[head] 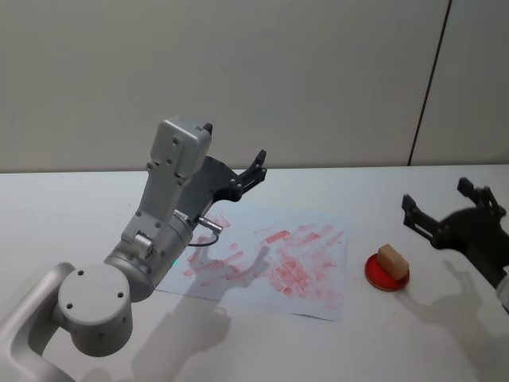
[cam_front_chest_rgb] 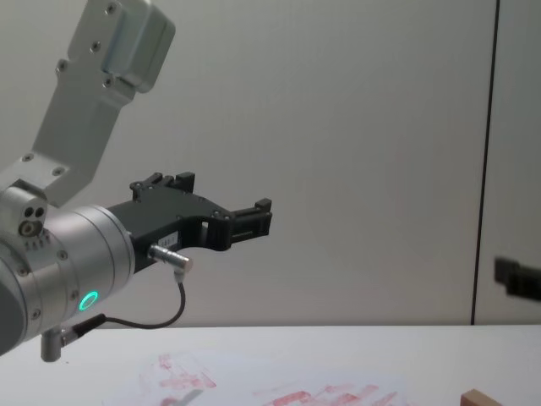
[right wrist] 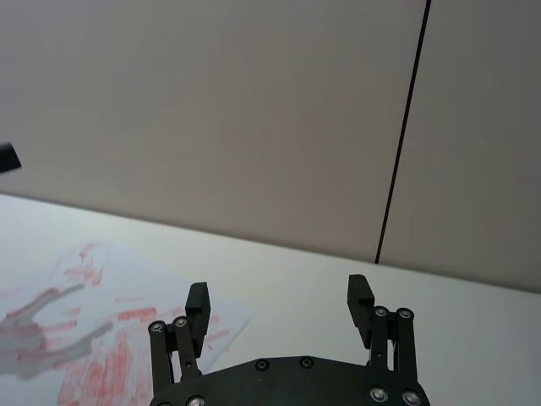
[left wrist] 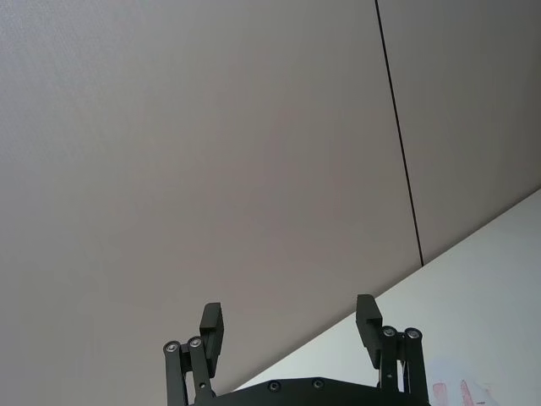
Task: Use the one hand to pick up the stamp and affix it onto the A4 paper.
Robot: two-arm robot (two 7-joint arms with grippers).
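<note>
Just right of the paper [head: 238, 227], the stamp [head: 392, 260] sits on a red pad [head: 375, 277], long axis slanting back toward the paper. We judge the right gripper [head: 435, 193], spread and raised farther right, nearer than the left gripper [left wrist: 288, 309], spread above the paper.

From my console I see a round red pad [head: 380, 282] lying flat on the table [head: 79, 199]. It is near the right gripper [head: 437, 200], to its left and lower than its fingertips. The table is pale and plain, and it runs under that gripper to a far edge. Past the fingertips stands a plain grey wall [head: 238, 72] with one thin dark seam [head: 430, 79], which meets the table's far edge ahead of the right gripper. In the right wrist view I find that seam straight ahead, beyond the fingertips.
</note>
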